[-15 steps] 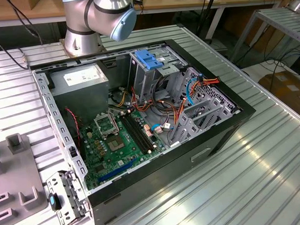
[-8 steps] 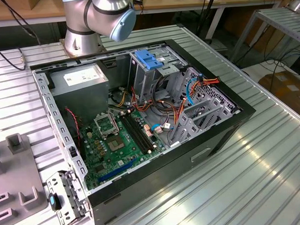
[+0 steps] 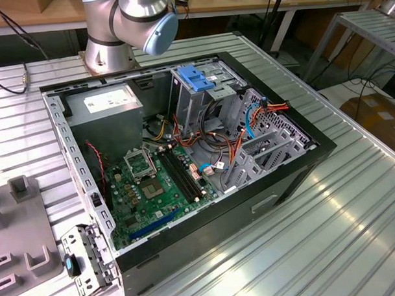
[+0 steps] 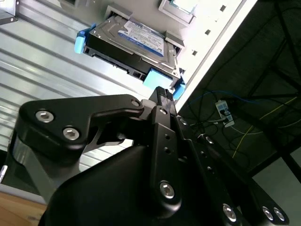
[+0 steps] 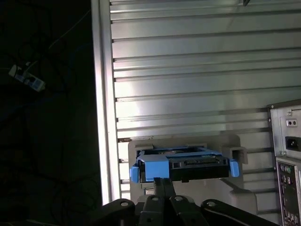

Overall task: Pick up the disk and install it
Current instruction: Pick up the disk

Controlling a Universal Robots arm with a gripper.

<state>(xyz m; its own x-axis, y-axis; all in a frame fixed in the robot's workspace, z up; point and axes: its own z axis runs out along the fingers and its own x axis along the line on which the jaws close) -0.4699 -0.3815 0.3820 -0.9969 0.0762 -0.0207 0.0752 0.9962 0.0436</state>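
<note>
Disk (image 4: 141, 35) (image 5: 188, 165) first: the flat silver-grey metal hard drive with a blue-and-white label and blue plastic side rails stands upright in a pale grey plastic holder (image 5: 237, 153). The holder rests on the ribbed aluminium worktop (image 5: 188, 70), close to the worktop's edge. In both wrist views the black claw (image 4: 162, 92) (image 5: 163, 181) points at the drive's connector end, its tip just beside a blue rail tab (it is clenched, with nothing in it). In the exterior view the open black computer case (image 3: 289, 177) sits mid-worktop with its green motherboard (image 3: 153, 188) exposed. The arm's silver-and-blue joint (image 3: 144, 20) stands at the far side, toward the exterior view's left.
</note>
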